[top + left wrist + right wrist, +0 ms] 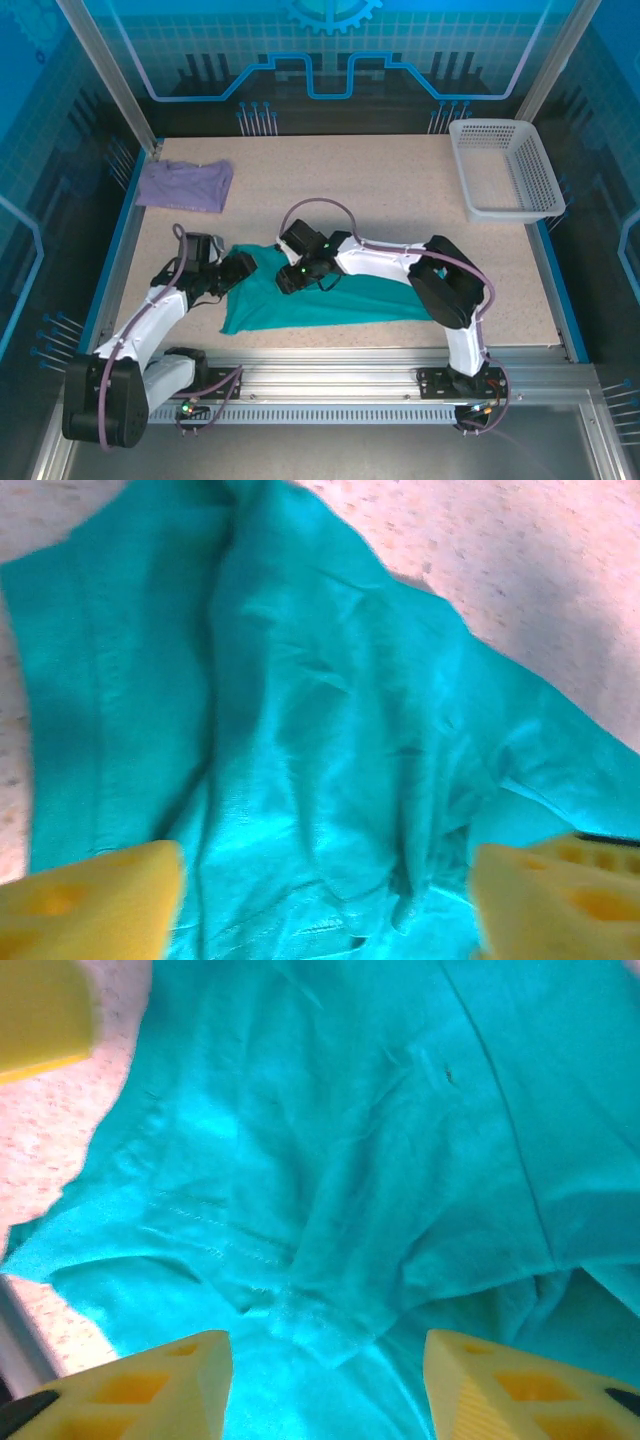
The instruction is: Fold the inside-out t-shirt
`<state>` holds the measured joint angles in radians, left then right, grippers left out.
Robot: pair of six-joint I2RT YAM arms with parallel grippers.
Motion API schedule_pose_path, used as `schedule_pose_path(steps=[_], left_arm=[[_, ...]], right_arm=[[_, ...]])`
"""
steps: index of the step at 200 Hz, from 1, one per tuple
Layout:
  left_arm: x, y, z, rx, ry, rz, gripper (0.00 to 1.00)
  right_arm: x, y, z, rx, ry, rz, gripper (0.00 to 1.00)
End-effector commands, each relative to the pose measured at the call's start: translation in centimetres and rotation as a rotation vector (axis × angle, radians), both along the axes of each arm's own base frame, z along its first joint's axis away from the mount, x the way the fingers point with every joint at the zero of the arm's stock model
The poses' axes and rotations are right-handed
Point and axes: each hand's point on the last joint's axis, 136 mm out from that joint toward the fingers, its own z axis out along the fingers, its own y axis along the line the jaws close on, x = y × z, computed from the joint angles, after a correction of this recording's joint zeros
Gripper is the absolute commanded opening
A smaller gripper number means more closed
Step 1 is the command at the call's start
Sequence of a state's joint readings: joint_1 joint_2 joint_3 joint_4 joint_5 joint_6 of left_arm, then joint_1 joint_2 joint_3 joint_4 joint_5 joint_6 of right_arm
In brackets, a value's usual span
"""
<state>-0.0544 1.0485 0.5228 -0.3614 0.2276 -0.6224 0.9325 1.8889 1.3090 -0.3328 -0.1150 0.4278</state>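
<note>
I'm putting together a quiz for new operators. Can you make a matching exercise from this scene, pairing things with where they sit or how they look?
Things:
1. teal t-shirt
2. lavender shirt
3. white basket
4. left fingers

Descriptions:
A. far right corner
B. yellow, spread apart over teal cloth
C. far left side
D. laid out along the near edge, centre

Pairs: 1-D, 2-C, 3-A, 4-B

— What's lying on the speckled counter (400,190)?
— A crumpled teal t-shirt (340,300). Beyond it to the left, a lavender shirt (185,185); beyond it to the right, a white basket (545,170).
</note>
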Motion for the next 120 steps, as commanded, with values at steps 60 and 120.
schedule_pose_path(steps=[60, 120], left_arm=[[0.5, 2.2, -4.1, 0.167, 0.218, -0.022, 0.99], [0.1, -4.2, -3.8, 0.003, 0.149, -0.208, 0.90]], right_arm=[[0.2, -4.7, 3.5, 0.114, -0.079, -0.062, 0.69], [0.5, -6.1, 1.9, 0.090, -0.047, -0.106, 0.69]])
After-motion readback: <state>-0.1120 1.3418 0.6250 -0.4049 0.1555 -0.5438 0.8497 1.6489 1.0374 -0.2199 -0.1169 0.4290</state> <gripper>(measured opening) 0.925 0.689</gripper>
